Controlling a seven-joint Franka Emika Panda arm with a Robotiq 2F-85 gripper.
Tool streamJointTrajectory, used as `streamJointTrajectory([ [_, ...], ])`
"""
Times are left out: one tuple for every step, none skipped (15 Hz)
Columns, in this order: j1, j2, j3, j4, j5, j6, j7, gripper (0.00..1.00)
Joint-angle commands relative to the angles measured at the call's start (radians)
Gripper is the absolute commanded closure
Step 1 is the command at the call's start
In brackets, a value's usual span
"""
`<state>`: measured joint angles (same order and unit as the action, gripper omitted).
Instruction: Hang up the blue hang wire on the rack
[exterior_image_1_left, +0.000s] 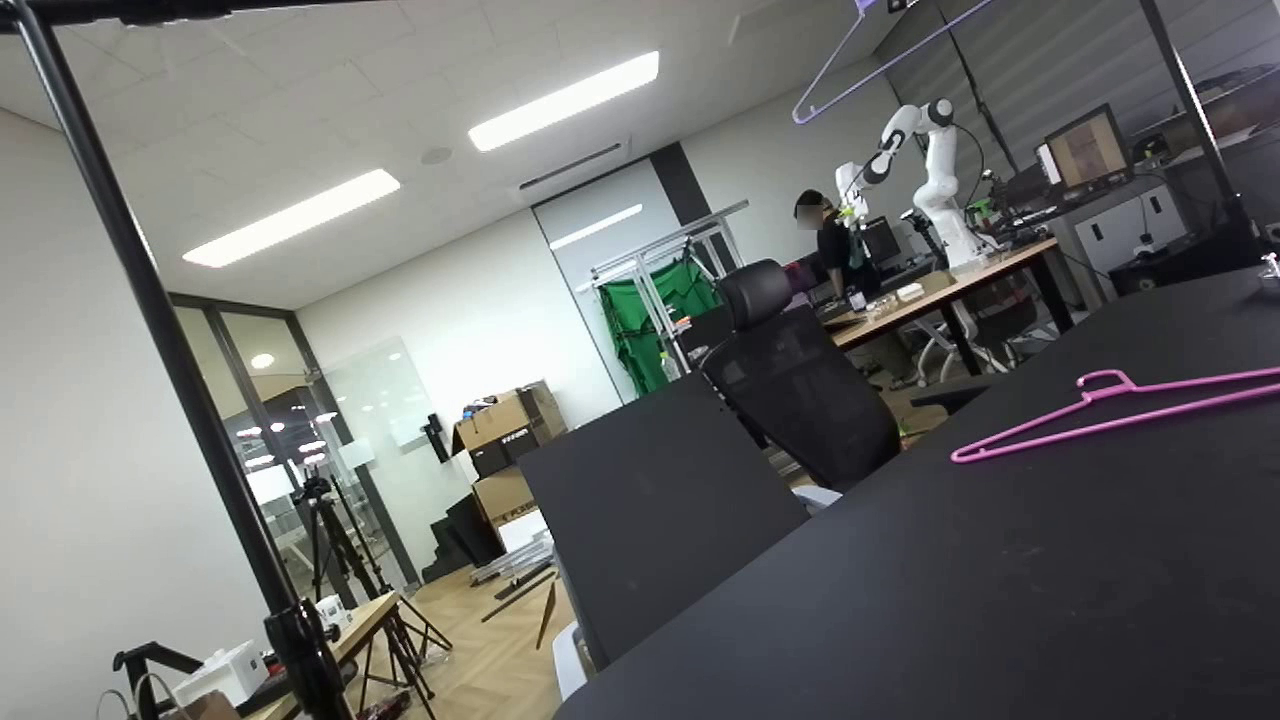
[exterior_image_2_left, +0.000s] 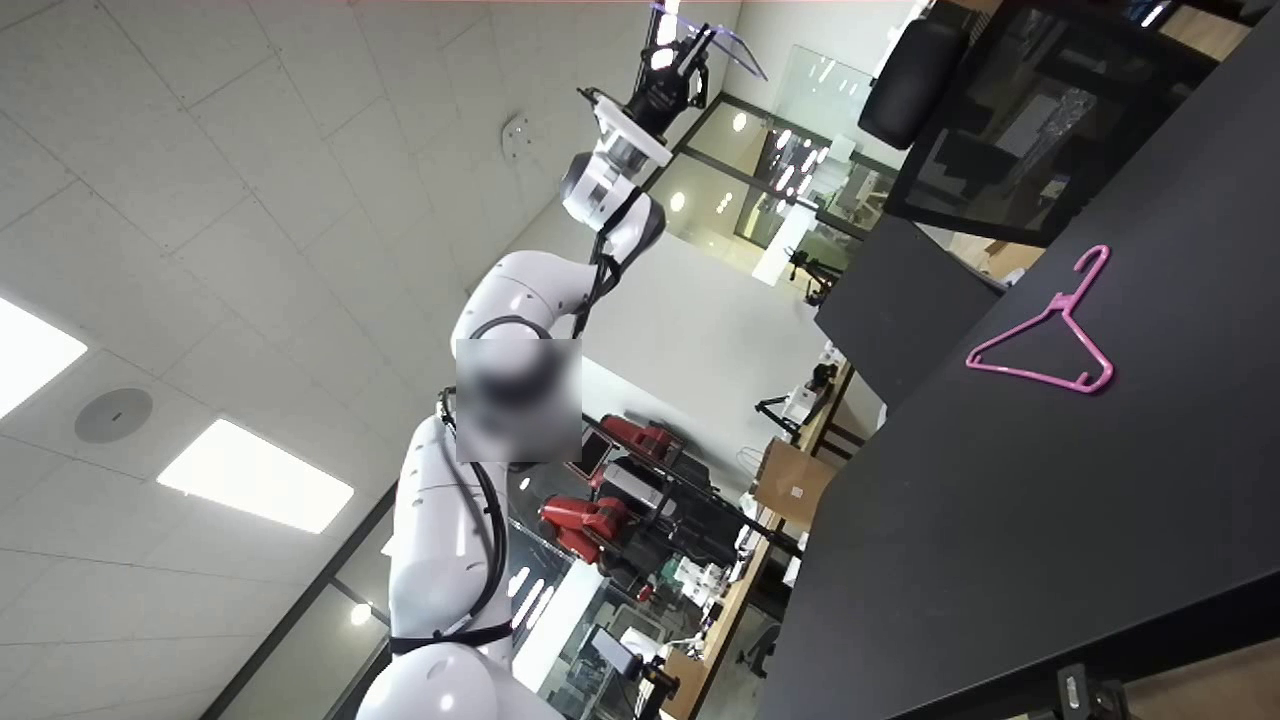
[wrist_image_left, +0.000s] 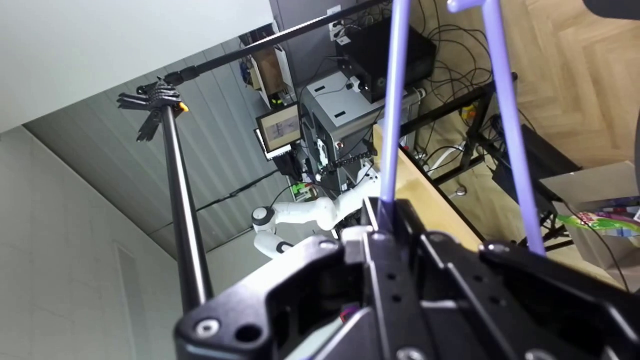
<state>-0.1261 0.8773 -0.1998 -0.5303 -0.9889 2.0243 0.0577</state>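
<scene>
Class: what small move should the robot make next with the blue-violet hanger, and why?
Probably open the pincer to let go of the hanger on the rack: the pincer grips the blue-violet clothes hanger. Its hook isn't discernible.

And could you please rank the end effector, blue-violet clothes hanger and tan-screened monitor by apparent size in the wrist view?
1. End effector
2. Blue-violet clothes hanger (visible part)
3. Tan-screened monitor
</scene>
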Motion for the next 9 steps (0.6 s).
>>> streamJointTrajectory([
  [-0.008, 0.015, 0.003, 0.038, 0.018, -0.025, -0.012, 0.66],
  [-0.005, 0.018, -0.003, 0.042, 0.015, -0.037, 0.003, 0.61],
  [-0.003, 0.019, -0.006, 0.044, 0.013, -0.049, 0.011, 0.53],
  [-0.004, 0.019, -0.003, 0.043, 0.016, -0.051, 0.008, 0.47],
  [-0.006, 0.018, 0.0, 0.043, 0.019, -0.052, 0.005, 0.39],
  [-0.012, -0.008, 0.001, 0.041, 0.021, -0.054, -0.013, 0.33],
  [-0.015, -0.015, 0.011, 0.034, 0.03, -0.05, -0.033, 0.27],
  [-0.012, -0.022, 0.018, 0.029, 0.036, -0.046, -0.049, 0.19],
  [-0.013, -0.035, 0.03, 0.022, 0.049, -0.04, -0.073, 0.13],
])
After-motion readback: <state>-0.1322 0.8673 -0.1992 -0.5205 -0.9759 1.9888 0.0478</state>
